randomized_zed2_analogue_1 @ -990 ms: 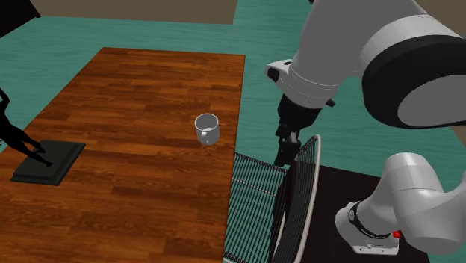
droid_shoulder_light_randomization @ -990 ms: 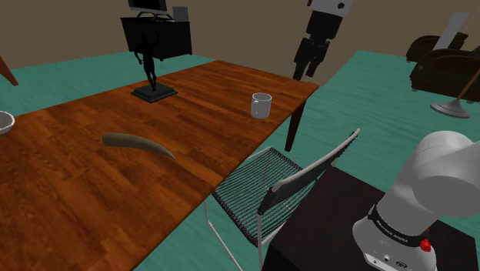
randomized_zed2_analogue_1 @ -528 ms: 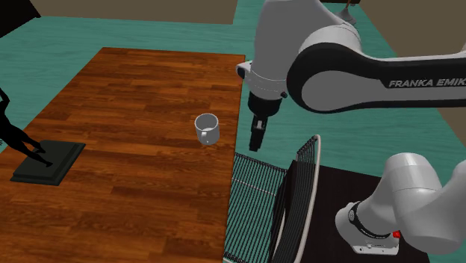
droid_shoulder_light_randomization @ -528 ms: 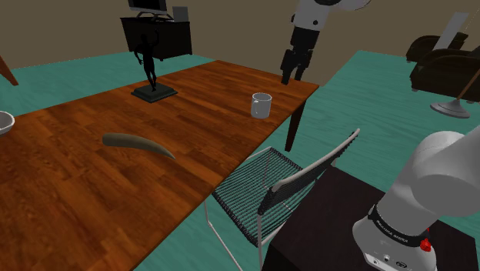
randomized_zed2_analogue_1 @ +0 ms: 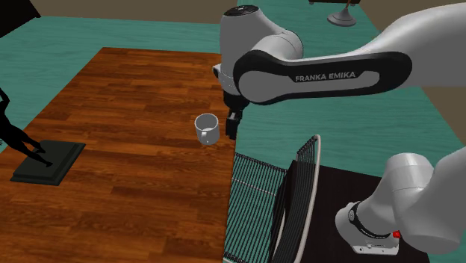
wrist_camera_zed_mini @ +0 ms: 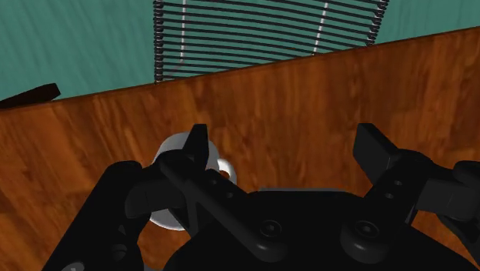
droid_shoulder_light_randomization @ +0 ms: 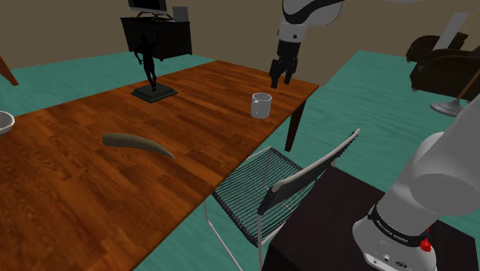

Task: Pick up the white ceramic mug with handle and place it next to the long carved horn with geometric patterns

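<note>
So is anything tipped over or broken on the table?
No, nothing stands out. The white mug stands upright near the table's edge, the horn lies flat, the dark figurine stands on its base, and the open gripper hangs near the mug.

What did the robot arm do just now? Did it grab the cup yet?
Not yet. The arm swung in over the table, carrying the gripper toward the white mug. It now hangs close beside the mug, fingers open, holding nothing. The mug, the horn, the dark statue and the wire chair stayed where they were.
</note>
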